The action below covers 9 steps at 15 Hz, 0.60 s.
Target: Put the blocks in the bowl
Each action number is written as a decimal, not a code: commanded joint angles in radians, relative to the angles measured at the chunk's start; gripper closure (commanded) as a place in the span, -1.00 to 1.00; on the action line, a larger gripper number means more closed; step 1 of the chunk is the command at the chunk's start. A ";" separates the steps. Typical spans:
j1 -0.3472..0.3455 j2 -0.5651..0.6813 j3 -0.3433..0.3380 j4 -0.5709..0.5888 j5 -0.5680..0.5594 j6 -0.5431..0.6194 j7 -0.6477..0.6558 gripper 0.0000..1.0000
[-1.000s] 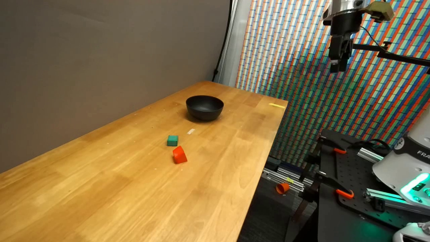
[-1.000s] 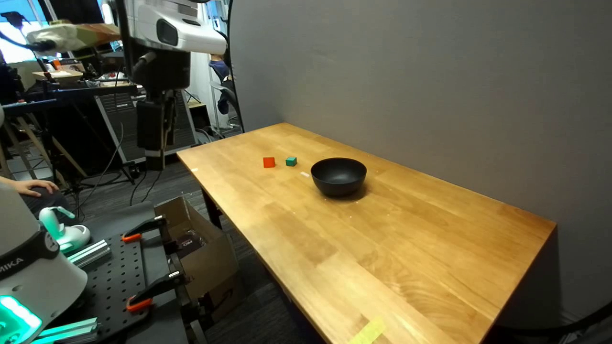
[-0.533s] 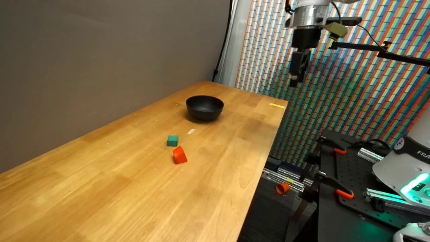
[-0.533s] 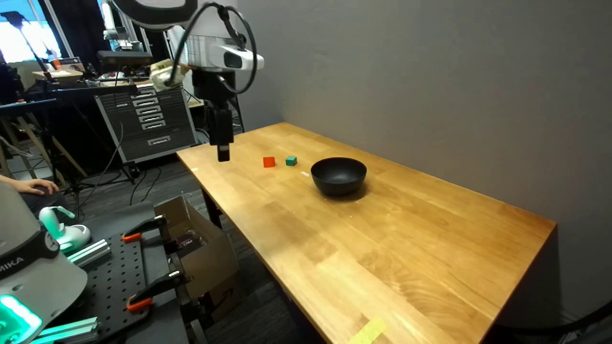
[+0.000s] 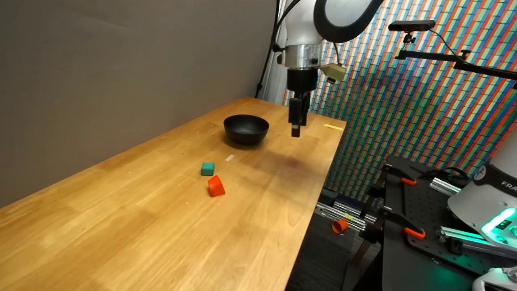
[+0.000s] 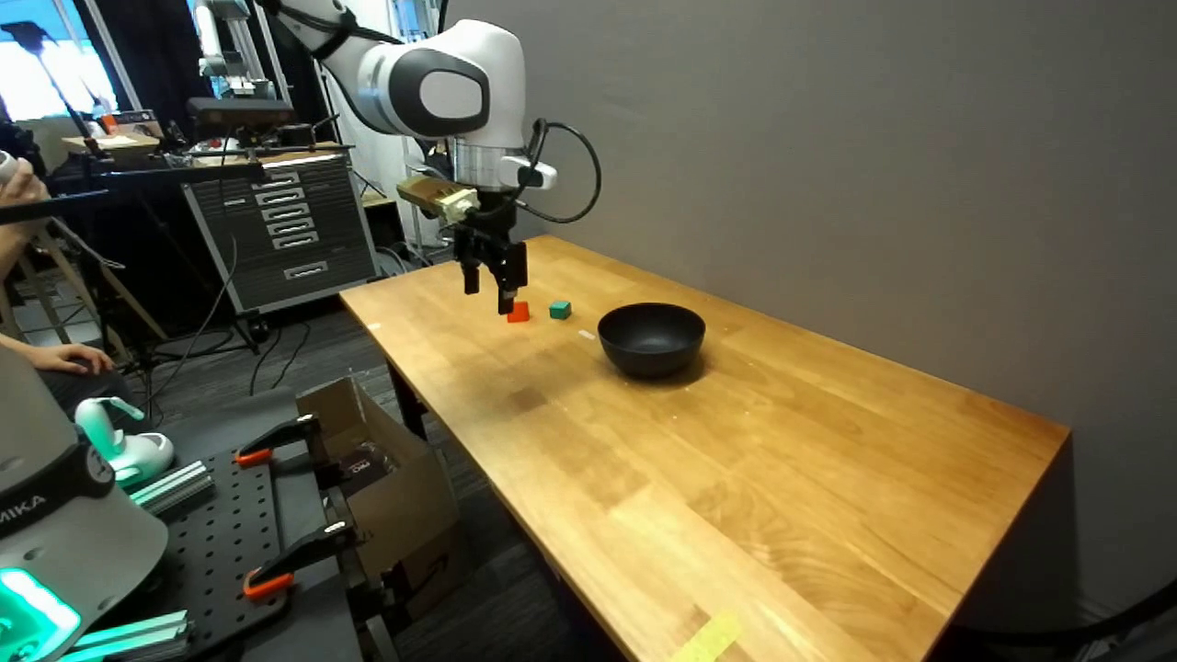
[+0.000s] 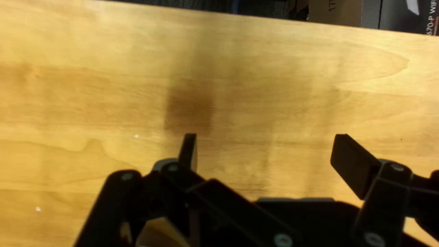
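Holds the gripper point(image 7: 264, 149) spread wide over the wooden table point(image 5: 161, 226), to one side of the black bowl point(image 5: 246, 138) and apart from it. Has the green block point(image 5: 207, 169) on the table, outside the bowl and near it, and the red-orange block point(image 6: 521, 313), partly screened by the gripper in an exterior view, also outside, farther off.

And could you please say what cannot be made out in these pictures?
The red-orange block, one corner: behind the hand in an exterior view.
Bowl, green block, red-orange block: missing from the wrist view, outside its frame or behind the hand.
Lettering: runs off the wrist view's top edge.
Arm: cut by the top edge in both exterior views.
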 commanded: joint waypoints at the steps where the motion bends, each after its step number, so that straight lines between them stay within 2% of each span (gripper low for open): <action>1: 0.029 0.234 0.033 0.250 -0.023 -0.027 -0.029 -1.00; 5: 0.064 0.402 0.058 0.433 -0.028 -0.056 -0.051 -1.00; 9: 0.092 0.517 0.066 0.559 -0.024 -0.091 -0.055 -1.00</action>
